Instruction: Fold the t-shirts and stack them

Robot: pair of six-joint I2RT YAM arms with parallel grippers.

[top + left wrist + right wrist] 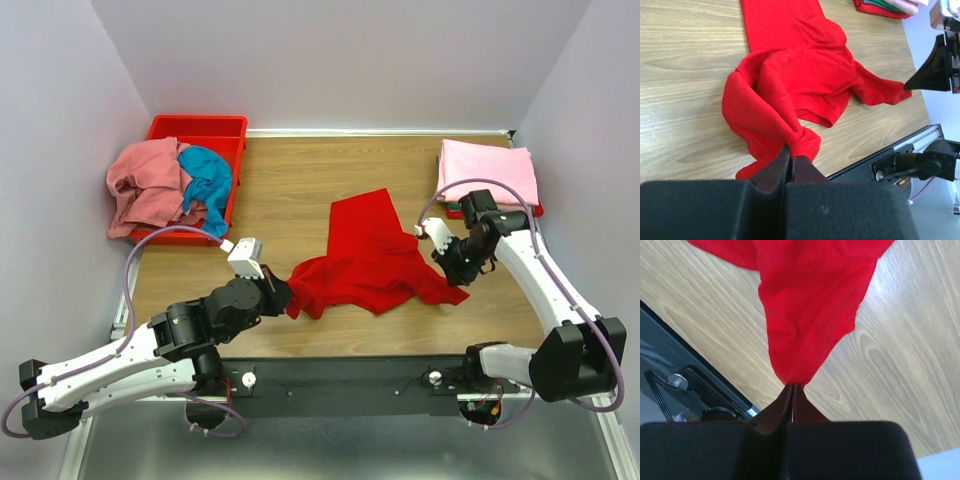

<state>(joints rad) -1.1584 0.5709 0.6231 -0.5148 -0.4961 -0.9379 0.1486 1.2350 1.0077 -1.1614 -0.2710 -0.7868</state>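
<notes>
At the far left corner of the table (290, 180), the red bin (200, 124) holds a salmon pink t-shirt (145, 185) spilling over its left rim, with a teal t-shirt (207, 180) crumpled beside it and draped over the bin's right wall; nearer my bases, my left claw (790, 150) is clamped tight on a bunched fold at the left edge of the bright red t-shirt (370, 260), jaws pressed together with cloth between them; that shirt lies rumpled across the middle of the wooden top, one part stretching away toward the far side; at its right tip my right claw (791, 386) pinches a narrow point of hem, jaws all but touching, the cloth fanning out from them; at the far right edge, a light pink t-shirt (487, 170) lies folded flat, slivers of red and green cloth showing beneath it
</notes>
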